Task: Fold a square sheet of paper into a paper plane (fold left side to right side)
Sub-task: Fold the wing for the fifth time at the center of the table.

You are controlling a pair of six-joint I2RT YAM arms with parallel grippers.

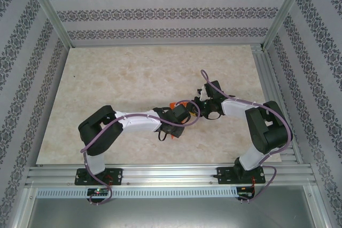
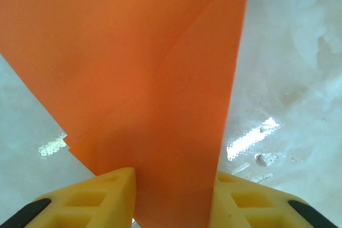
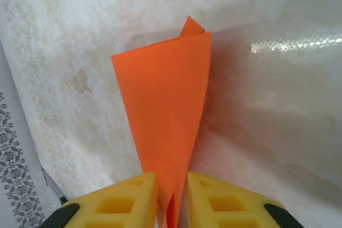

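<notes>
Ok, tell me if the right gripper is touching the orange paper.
Cannot tell: in the right wrist view the orange paper narrows between the fingers of the right gripper; contact unclear.

Matt orange paper (image 3: 160, 110), glossy marbled tabletop (image 1: 133, 73)

A beige marbled tabletop (image 1: 133, 73) lies in the middle. Walls (image 1: 160, 12) papered with bands of dark floral pattern close its left, far and right sides. Aluminium posts (image 1: 48, 9) rise at the far corners, and aluminium rails (image 1: 171, 174) run along the near edge.
</notes>
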